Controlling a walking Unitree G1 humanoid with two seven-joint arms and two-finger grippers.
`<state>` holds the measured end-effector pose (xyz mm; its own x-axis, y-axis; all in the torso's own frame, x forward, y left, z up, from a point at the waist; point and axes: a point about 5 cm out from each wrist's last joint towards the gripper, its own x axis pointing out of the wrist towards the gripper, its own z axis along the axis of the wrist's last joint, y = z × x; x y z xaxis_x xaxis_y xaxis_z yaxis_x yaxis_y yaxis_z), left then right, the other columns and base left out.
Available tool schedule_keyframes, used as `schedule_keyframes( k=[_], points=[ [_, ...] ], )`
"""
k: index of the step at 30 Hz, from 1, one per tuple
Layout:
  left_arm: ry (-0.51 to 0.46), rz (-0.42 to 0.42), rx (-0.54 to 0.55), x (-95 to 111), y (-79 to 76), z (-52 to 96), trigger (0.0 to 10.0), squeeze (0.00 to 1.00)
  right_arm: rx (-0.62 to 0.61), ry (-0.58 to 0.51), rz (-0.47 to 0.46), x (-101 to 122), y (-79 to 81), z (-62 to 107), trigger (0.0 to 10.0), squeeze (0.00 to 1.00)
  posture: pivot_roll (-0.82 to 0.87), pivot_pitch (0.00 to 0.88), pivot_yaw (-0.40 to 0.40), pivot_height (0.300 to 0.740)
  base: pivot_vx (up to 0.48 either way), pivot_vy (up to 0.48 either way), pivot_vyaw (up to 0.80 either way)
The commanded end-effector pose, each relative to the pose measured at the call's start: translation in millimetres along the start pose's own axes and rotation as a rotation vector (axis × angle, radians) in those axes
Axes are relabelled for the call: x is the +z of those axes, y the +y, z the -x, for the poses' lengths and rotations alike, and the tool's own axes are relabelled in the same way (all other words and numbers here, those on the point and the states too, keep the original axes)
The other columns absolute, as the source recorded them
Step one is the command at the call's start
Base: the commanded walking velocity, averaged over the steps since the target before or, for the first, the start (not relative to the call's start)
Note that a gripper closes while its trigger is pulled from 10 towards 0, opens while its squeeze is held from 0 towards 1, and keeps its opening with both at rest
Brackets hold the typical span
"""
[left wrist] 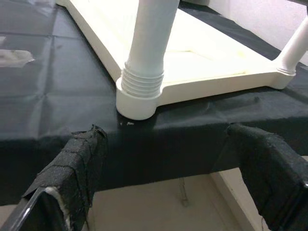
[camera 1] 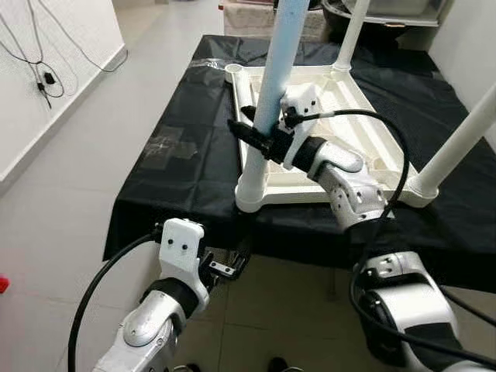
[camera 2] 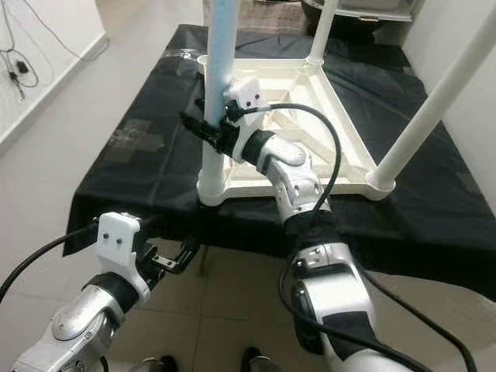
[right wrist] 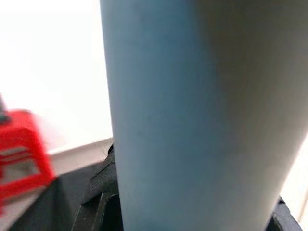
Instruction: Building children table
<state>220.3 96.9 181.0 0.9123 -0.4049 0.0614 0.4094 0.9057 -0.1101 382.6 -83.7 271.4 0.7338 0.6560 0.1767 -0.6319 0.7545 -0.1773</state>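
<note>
A white children's table top point(camera 1: 364, 139) lies upside down on a table covered with black cloth point(camera 1: 178, 155). A pale leg point(camera 1: 279, 54) stands upright in its near left corner socket point(left wrist: 139, 96). My right gripper point(camera 1: 260, 136) is shut on this leg a little above the socket, and the leg point(right wrist: 183, 115) is right against the right wrist camera. Two more legs stand at the far corner point(camera 1: 353, 35) and the near right corner point(camera 1: 457, 143). The far left socket point(camera 1: 235, 72) is empty. My left gripper point(camera 1: 229, 263) hangs open just off the table's front edge, facing the socket, with nothing in it.
Light floor runs along the left of the table, with cables point(camera 1: 43, 77) hanging on the left wall. A red stool point(right wrist: 19, 154) stands in the background of the right wrist view. The cloth hangs over the front edge point(left wrist: 159, 154).
</note>
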Motion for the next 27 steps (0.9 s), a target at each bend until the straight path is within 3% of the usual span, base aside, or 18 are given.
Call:
schedule_keyframes(
  k=[1, 2, 4, 8, 12, 16, 18, 21, 25, 27],
  points=[
    [0.007, -0.005, 0.005, -2.0, 2.7, 0.6, 10.0, 0.0, -0.174, 0.198, -0.033, -39.1, -8.7, 13.2, 10.0, 0.0, 0.1, 0.213, -0.048, 0.74, 0.0, 0.0, 0.0],
    [0.007, -0.005, 0.005, -2.0, 2.7, 0.6, 10.0, 0.0, -0.174, 0.198, -0.033, -39.1, -8.7, 13.2, 10.0, 0.0, 0.1, 0.213, -0.048, 0.74, 0.0, 0.0, 0.0],
    [0.005, -0.006, 0.004, -2.2, 3.1, 0.5, 10.0, 0.0, -0.33, 0.219, -0.068, -39.9, -4.0, 9.9, 10.0, 0.0, 0.1, 0.204, -0.048, 0.74, 0.0, 0.0, 0.0],
    [0.004, -0.007, 0.002, -2.4, 3.2, 0.2, 10.0, 0.0, -0.412, 0.227, -0.104, -40.5, -1.4, 8.6, 10.0, 0.0, 0.1, 0.204, -0.048, 0.74, 0.0, 0.0, 0.0],
    [-0.002, -0.008, 0.001, -1.5, 3.5, -1.6, 10.0, 0.0, -0.605, 0.226, -0.19, -41.2, 3.4, 3.8, 10.0, 0.0, 0.1, 0.197, -0.054, 0.74, 0.0, 0.0, 0.0],
    [-0.006, -0.011, 0.003, -1.1, 4.6, -2.1, 10.0, 0.0, -0.702, 0.24, -0.182, -40.9, 3.8, 2.1, 10.0, 0.0, 0.1, 0.202, -0.054, 0.74, 0.0, 0.0, 0.0],
    [-0.006, -0.015, 0.008, -1.6, 5.7, -2.4, 10.0, 0.0, -0.817, 0.27, -0.144, -41.0, 5.5, -0.7, 10.0, 0.0, 0.1, 0.203, -0.059, 0.74, 0.0, 0.0, 0.0],
    [-0.006, -0.016, 0.008, -1.6, 6.0, -2.3, 10.0, 0.0, -0.834, 0.27, -0.167, -41.0, 7.2, -1.8, 10.0, 0.0, 0.1, 0.203, -0.059, 0.74, 0.0, 0.0, 0.0],
    [-0.011, -0.018, 0.008, -1.0, 6.6, -2.6, 10.0, 0.0, -1.076, 0.238, -0.177, -35.2, 3.2, 3.7, 10.0, 0.0, 0.1, 0.208, -0.058, 0.74, 0.0, 0.0, 0.0],
    [-0.011, -0.019, 0.008, -0.8, 6.8, -2.8, 10.0, 0.0, -1.108, 0.228, -0.173, -33.9, 3.0, 4.5, 10.0, 0.0, 0.1, 0.208, -0.058, 0.74, 0.0, 0.0, 0.0]
  ],
)
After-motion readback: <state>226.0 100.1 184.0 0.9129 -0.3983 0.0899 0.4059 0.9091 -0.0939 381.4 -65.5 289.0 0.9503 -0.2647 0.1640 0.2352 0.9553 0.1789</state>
